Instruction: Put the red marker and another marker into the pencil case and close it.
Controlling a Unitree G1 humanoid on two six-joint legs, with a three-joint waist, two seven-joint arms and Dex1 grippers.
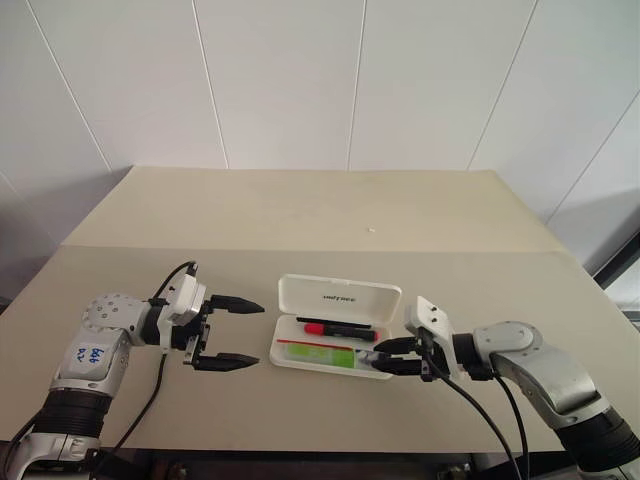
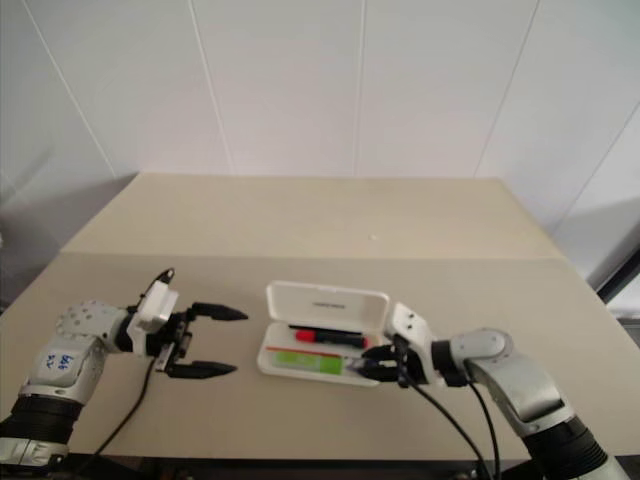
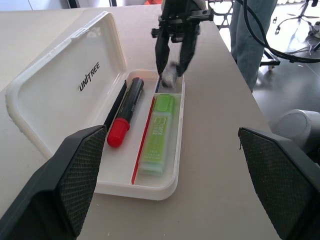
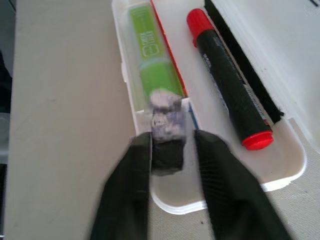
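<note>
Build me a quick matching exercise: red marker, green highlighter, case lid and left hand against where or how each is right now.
Things:
1. red marker
2. green highlighter
3. lid
4. left hand

States:
A. raised open
B. lying in the pencil case, in the compartment farthest from the lid
C. open, apart from the case
D. lying in the compartment next to the lid

Pairs: 1-D, 2-B, 3-A, 4-C

The pencil case [image 3: 60, 95] lid reads "UNITREE" in dark letters.
</note>
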